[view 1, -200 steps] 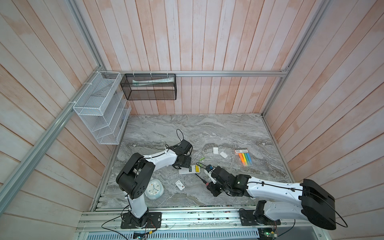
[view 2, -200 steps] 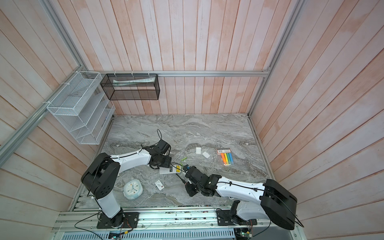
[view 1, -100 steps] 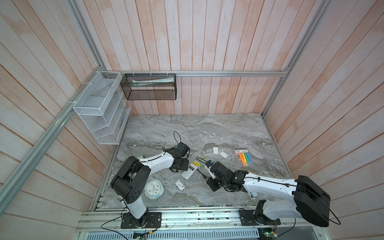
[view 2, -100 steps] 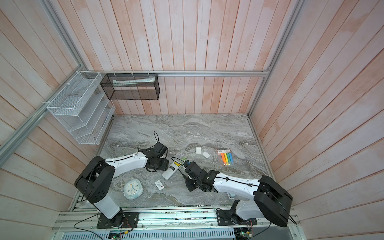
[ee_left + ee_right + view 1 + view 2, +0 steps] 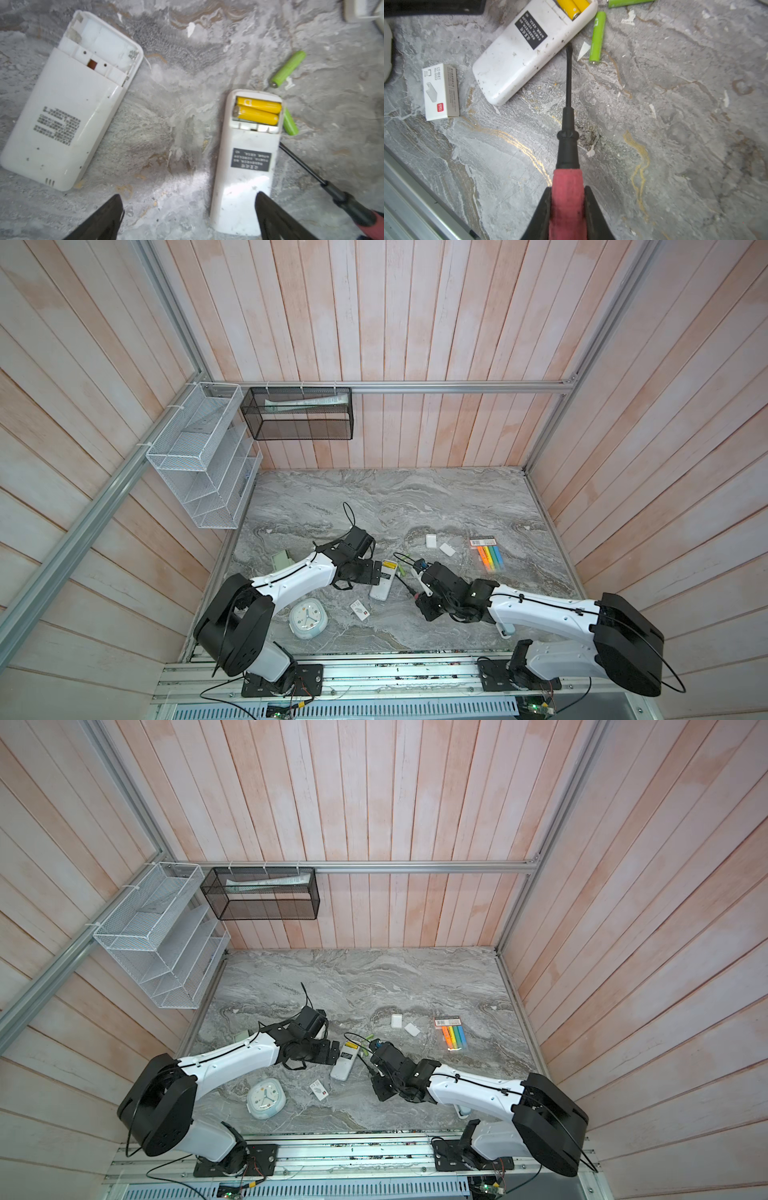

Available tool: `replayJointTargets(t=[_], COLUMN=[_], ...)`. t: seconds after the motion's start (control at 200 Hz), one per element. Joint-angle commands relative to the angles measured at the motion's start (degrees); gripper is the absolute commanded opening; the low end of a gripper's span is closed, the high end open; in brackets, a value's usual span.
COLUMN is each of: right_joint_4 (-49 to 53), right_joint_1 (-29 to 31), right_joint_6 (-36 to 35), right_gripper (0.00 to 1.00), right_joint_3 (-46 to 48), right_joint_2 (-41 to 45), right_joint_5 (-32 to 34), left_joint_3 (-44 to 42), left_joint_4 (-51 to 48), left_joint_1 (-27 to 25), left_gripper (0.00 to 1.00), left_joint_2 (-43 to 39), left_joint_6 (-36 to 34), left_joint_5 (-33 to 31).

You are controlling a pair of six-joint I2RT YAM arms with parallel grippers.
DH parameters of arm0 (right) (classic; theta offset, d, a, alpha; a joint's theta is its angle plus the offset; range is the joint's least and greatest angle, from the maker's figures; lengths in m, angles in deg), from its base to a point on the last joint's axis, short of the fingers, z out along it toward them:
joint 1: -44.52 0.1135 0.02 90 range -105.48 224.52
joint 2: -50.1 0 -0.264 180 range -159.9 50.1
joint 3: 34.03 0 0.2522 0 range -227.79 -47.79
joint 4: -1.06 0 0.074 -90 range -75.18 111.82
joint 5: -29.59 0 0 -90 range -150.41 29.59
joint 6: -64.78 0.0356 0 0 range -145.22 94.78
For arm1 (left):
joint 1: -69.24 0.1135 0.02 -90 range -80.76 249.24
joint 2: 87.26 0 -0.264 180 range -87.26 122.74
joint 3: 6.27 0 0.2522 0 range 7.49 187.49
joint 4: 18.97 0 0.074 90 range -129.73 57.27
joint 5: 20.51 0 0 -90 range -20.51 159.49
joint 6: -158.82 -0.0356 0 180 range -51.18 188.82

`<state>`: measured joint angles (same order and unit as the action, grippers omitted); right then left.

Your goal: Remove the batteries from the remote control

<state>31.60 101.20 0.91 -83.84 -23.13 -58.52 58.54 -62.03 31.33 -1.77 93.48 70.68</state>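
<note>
Left tool (image 5: 189, 195) now gapes wide, dropping its hold on the remote (image 5: 247, 166) just ahead of it. Two yellow batteries (image 5: 257, 111) are still inside, so I reckon the right tool (image 5: 567, 189), clamped on the screwdriver (image 5: 568, 145), has prying left.

White-shelled arms (image 5: 291, 578), black joints (image 5: 237, 626) (thin black cables (image 5: 350, 510) too).

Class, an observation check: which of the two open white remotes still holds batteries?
The narrower remote with the black label: two yellow batteries sit inside it; the wider remote has an empty bay.
</note>
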Motion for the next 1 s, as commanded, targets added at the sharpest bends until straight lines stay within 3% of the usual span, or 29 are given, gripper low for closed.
replayJointTargets(t=[0.0, 0.215, 0.61, 0.995], right_joint_4=[2.56, 5.46, 0.74, -0.47], right_joint_1=[-0.35, -0.35, -2.36, -2.90], right_joint_6=[1.12, 0.87, -1.93, -4.55], right_gripper=[0.00, 0.00, 0.00, 0.00], right_joint_3=[-0.84, -2.14, -4.71, -7.63], right_joint_2=[1.94, 4.00, 2.47, -4.22], right_joint_5=[2.06, 2.44, 1.53, -4.04], left_joint_3=[-1.26, -2.25, -2.36, -4.06], left_joint_4=[2.40, 4.36, 6.85, 7.76], left_joint_1=[-2.00, -4.00, -7.84, -8.06], left_gripper=[1.00, 0.99, 0.91, 0.71], left_joint_2=[-1.65, 1.49, 8.21, 10.66], left_joint_6=[-0.39, 1.41, 1.27, -0.55], left_joint_5=[2.23, 1.80, 0.74, 0.66])
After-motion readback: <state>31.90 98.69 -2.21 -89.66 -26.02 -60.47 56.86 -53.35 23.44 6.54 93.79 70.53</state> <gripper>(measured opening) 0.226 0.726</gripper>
